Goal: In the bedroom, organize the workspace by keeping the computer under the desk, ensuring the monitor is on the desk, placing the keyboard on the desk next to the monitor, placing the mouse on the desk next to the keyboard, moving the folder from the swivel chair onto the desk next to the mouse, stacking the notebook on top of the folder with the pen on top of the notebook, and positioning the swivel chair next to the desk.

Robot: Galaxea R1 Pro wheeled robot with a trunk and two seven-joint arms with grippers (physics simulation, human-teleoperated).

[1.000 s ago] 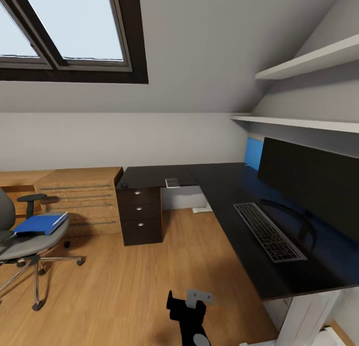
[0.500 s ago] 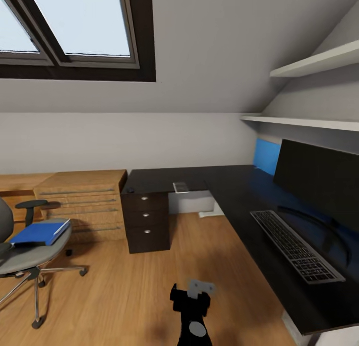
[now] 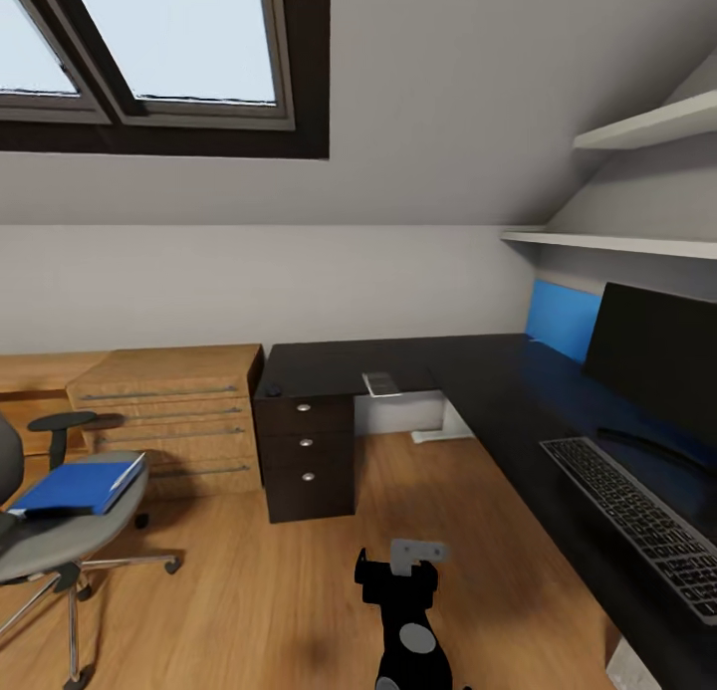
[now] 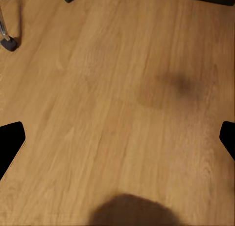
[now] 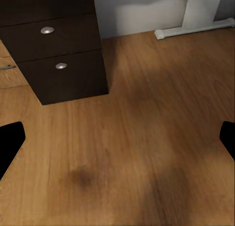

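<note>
Blue folder on swivel chair, well apart from both fingers, spread wide, empty, over floor

Black arm, grey bracket

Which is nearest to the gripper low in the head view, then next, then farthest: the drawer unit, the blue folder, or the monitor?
From the gripper:
1. Drawer unit, just ahead, slightly left.
2. Blue folder, far left on the swivel chair's seat.
3. Monitor, far right on the desk; close to the folder's rank, hard to call.
</note>
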